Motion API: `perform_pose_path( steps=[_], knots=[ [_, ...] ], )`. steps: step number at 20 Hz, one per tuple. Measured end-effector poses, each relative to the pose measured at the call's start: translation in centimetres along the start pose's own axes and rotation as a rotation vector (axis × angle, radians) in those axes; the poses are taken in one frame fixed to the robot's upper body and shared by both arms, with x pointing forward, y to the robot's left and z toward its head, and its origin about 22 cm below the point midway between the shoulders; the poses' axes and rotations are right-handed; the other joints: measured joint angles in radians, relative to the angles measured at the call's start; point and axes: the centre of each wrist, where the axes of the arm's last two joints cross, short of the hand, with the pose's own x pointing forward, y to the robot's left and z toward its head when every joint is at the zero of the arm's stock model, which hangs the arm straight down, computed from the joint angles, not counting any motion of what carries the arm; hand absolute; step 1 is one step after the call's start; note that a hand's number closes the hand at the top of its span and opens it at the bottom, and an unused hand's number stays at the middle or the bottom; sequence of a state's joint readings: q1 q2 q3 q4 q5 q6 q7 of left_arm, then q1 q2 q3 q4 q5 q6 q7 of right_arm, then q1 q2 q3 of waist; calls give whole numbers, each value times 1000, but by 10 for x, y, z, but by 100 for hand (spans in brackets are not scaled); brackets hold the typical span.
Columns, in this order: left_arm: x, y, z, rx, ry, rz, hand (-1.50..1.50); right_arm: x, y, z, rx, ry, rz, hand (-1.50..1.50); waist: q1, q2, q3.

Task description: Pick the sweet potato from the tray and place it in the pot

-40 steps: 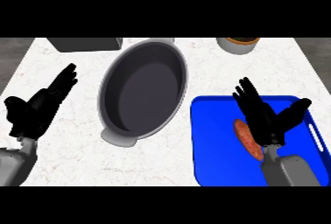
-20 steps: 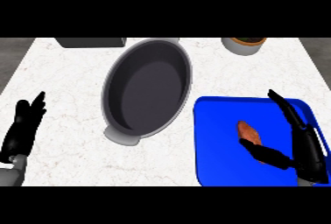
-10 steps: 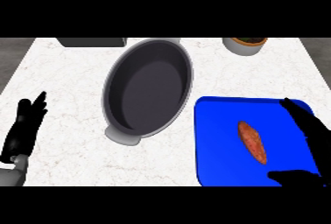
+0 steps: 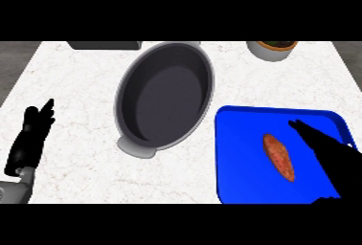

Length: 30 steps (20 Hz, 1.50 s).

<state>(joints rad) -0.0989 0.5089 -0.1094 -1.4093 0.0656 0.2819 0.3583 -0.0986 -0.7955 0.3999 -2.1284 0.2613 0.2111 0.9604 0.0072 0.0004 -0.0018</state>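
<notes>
An orange-brown sweet potato lies lengthwise in the middle of the blue tray at the lower right. My right hand is over the tray's right part, just right of the sweet potato, fingers straight and open, not touching it. The dark grey oval pot stands left of the tray, nothing inside it, with a small handle at its lower left end. At the view's left edge my left hand rests open, fingers up.
A small bowl with dark contents sits at the back right of the white marble counter. A dark flat object lies at the back edge, left of the pot's top.
My right hand pulled off the sweet potato toward the tray's right side, then edged back left toward it. The sweet potato now shows whole. The left hand stayed at the left edge.
</notes>
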Motion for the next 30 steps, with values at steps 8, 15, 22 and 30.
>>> perform_pose_path(
  steps=[8,15,22,30],
  knots=[
    [-3,5,0,6,1,4,0,-3,9,-21,33,68,-6,-150,-4,-1,1],
    [-5,3,3,5,5,10,0,-11,28,-44,68,111,11,-150,-5,-1,2],
    [-2,-2,-4,4,4,5,0,-13,52,-62,65,115,23,-150,-7,0,2],
    [-1,-5,2,0,10,8,0,-17,58,-86,78,163,53,-150,-5,-1,2]
  ],
)
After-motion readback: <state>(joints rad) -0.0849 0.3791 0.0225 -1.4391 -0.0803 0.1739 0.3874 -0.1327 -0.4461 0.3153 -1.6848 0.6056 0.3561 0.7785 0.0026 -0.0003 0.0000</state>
